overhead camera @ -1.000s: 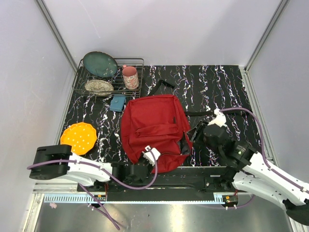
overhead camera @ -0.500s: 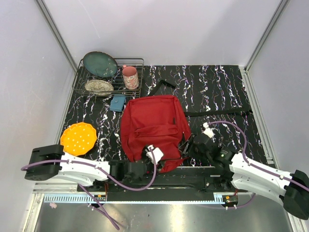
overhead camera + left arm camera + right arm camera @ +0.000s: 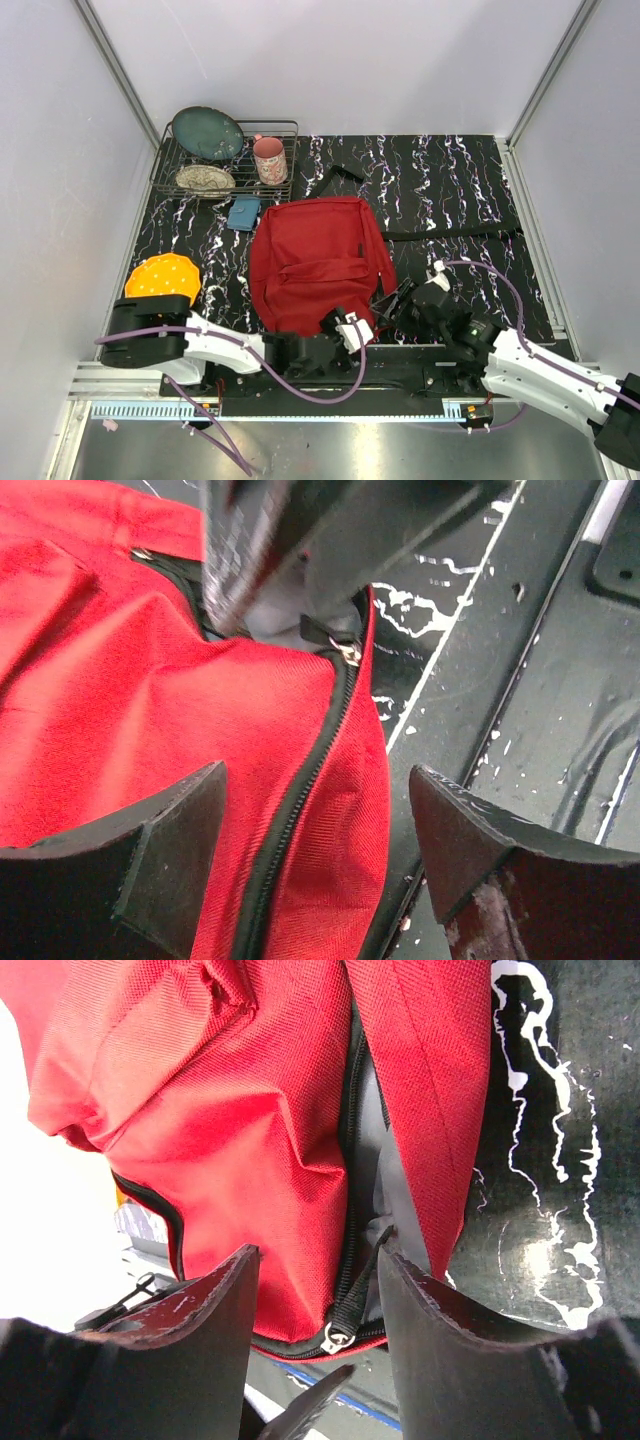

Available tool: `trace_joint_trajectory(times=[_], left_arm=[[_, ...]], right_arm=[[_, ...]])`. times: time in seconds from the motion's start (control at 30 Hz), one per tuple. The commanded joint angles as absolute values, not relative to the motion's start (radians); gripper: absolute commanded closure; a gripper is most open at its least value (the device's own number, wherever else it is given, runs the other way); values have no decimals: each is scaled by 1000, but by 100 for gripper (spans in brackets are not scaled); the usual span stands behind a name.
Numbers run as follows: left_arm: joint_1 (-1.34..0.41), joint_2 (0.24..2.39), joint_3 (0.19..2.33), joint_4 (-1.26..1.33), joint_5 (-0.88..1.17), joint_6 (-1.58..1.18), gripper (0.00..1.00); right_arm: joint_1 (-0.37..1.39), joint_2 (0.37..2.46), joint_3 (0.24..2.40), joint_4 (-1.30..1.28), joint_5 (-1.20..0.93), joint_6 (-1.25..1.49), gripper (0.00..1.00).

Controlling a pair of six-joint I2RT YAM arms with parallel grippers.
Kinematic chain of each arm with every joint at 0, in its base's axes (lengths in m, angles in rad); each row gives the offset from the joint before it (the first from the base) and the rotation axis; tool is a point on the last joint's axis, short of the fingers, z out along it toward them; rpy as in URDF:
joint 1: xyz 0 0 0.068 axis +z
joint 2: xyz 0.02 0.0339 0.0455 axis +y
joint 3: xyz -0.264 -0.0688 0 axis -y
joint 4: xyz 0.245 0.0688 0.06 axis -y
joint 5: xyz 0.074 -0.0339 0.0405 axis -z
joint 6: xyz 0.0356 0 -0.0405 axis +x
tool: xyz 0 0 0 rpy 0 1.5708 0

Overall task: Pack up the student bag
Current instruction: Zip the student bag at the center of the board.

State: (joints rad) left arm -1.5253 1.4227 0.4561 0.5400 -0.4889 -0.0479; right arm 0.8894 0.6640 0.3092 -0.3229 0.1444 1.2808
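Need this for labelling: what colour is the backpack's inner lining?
Grey lining, clearest in the right wrist view.

Blurred dark object (image 3: 300, 540) over the student bag (image 3: 120, 710)

No writing can be read anywhere: the student bag (image 3: 318, 262) shows no legible label, and the marks on the pink cup (image 3: 269, 159) may be only pattern.

The bag (image 3: 315, 265) is red with black zips (image 3: 300, 790) and grey lining (image 3: 372, 1150). The bench (image 3: 450, 190) is black, streaked white. Far left are a teal plate (image 3: 207, 132), a speckled beige dish (image 3: 205, 179) and a pink patterned cup (image 3: 269, 160); near left is an orange plate (image 3: 160, 275) dotted white.
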Motion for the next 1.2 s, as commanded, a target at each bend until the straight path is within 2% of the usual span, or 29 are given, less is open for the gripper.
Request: trace_joint_trajectory(times=[0.0, 0.07, 0.1, 0.2, 0.23, 0.33, 0.47, 0.73, 0.9, 1.03, 1.07, 1.17], left_arm=[[-1525, 1502, 465, 669, -437, -78, 27], [-1526, 1520, 460, 696, -431, -93, 34], [-1525, 1534, 462, 703, -428, -100, 40], [-1526, 1554, 457, 719, -417, -127, 53], [-1526, 1557, 456, 729, -414, -133, 61], [-1525, 1563, 446, 739, -426, -167, 74], [-1525, 1565, 437, 739, -451, -178, 77], [-1526, 1569, 439, 742, -451, -184, 82], [-1525, 1571, 442, 739, -449, -186, 83], [-1526, 1571, 440, 742, -456, -190, 84], [-1526, 1571, 439, 741, -459, -192, 83], [-1526, 1568, 437, 738, -469, -196, 84]], right_arm=[[893, 643, 307, -357, 144, 1327, 43], [894, 655, 298, -353, 132, 1336, 43], [894, 663, 293, -344, 117, 1342, 44], [893, 699, 275, -295, 92, 1359, 45], [893, 712, 276, -290, 87, 1365, 46], [893, 752, 293, -319, 80, 1364, 47], [893, 732, 285, -330, 89, 1367, 48], [894, 715, 233, -250, 69, 1399, 62], [893, 753, 233, -229, 49, 1398, 66], [893, 765, 241, -238, 57, 1396, 81], [893, 761, 241, -244, 63, 1396, 92], [893, 743, 250, -284, 87, 1401, 100]])
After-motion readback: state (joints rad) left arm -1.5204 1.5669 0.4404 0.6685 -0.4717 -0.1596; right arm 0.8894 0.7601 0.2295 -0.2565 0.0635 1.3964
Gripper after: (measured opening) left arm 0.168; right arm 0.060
